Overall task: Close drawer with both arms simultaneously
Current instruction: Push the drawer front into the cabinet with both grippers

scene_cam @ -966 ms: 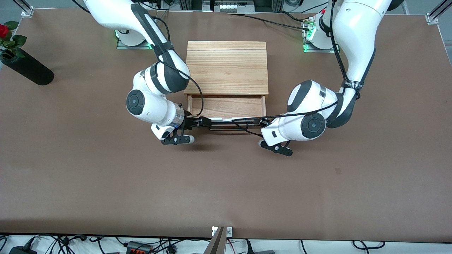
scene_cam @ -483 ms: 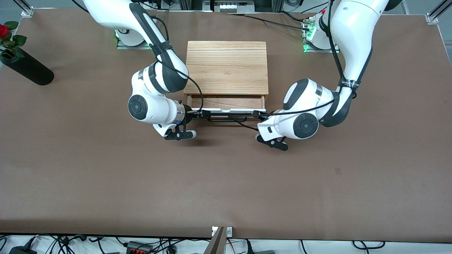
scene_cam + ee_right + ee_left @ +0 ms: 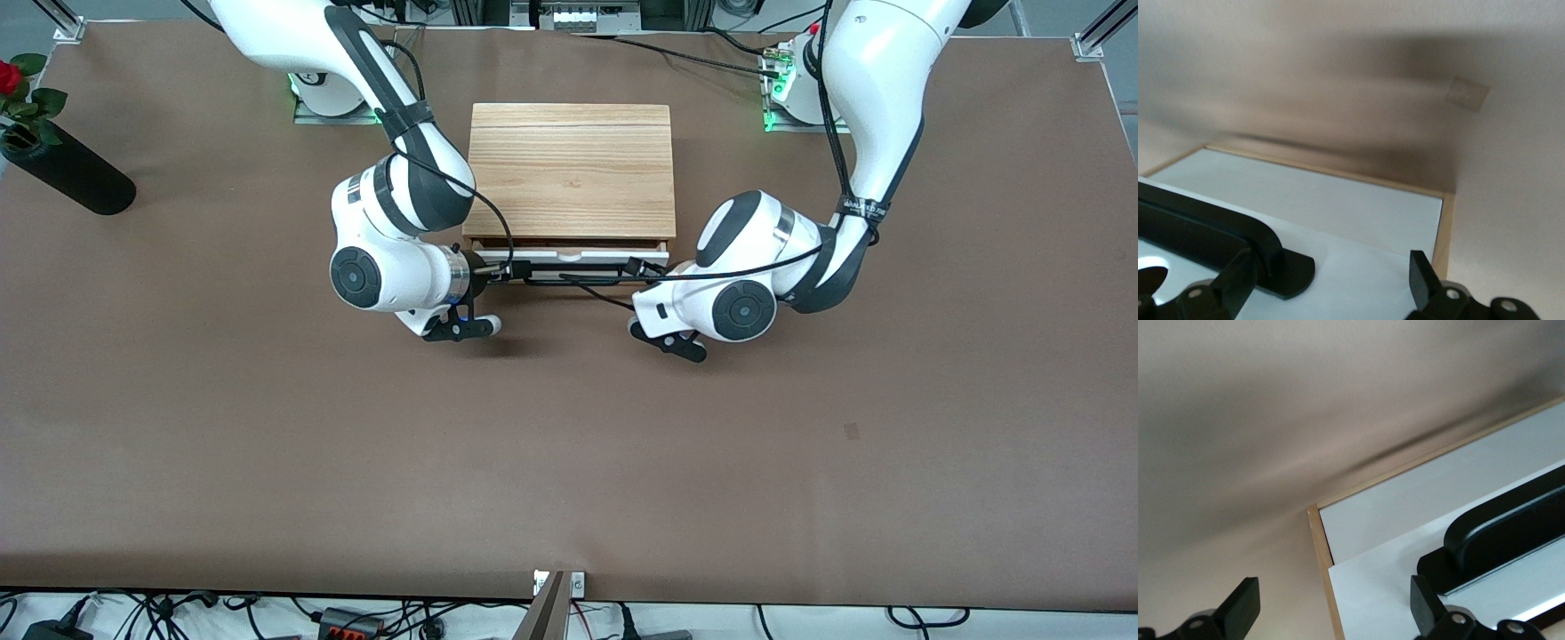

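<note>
The drawer (image 3: 578, 257) is pushed almost fully into the light oak box (image 3: 569, 160). Only a thin strip of its reddish inside shows above the white front panel. Its black bar handle (image 3: 556, 281) runs along the panel. My right gripper (image 3: 484, 277) is at the handle's end toward the right arm. My left gripper (image 3: 645, 277) is at the other end. In the right wrist view the gripper (image 3: 1331, 290) is open, its jaws spread over the panel (image 3: 1358, 267) between the handle's end (image 3: 1265, 260) and the oak edge. In the left wrist view the gripper (image 3: 1335, 617) is open, straddling the panel's corner (image 3: 1365, 587) beside the handle (image 3: 1498, 533).
A black vase (image 3: 71, 178) with a red rose stands at the right arm's end of the table. The arm bases (image 3: 329, 98) (image 3: 800, 98) flank the oak box at the table's edge. Bare brown table (image 3: 569, 462) lies between the drawer and the front camera.
The drawer has slid into the oak box, from well open to nearly shut. Both grippers have moved with its front panel toward the box.
</note>
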{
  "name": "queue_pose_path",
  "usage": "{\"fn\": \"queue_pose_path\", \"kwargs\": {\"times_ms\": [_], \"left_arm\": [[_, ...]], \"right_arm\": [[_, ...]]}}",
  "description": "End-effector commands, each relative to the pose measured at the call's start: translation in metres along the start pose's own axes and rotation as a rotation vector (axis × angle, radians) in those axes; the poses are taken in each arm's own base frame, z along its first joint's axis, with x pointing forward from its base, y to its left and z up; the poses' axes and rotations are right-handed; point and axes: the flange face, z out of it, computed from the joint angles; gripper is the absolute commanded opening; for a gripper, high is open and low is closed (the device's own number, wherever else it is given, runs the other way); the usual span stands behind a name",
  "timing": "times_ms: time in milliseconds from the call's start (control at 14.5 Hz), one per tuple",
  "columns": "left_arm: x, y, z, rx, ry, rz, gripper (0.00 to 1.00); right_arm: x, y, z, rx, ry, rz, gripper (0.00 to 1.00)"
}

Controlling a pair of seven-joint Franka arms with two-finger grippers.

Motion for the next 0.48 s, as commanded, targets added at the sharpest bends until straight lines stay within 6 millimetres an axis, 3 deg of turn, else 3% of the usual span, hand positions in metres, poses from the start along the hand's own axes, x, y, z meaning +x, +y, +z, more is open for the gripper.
{"fn": "queue_pose_path", "kwargs": {"times_ms": [0, 414], "left_arm": [[-0.0185, 0.0093, 0.0104, -0.009, -0.071, 0.021, 1.0], [-0.0233, 0.0078, 0.0134, -0.005, -0.113, 0.03, 1.0]], "right_arm": [[-0.0069, 0.0083, 0.0005, 0.002, -0.057, -0.006, 1.0], [-0.0147, 0.0079, 0.0087, -0.011, -0.125, -0.007, 1.0]]}}
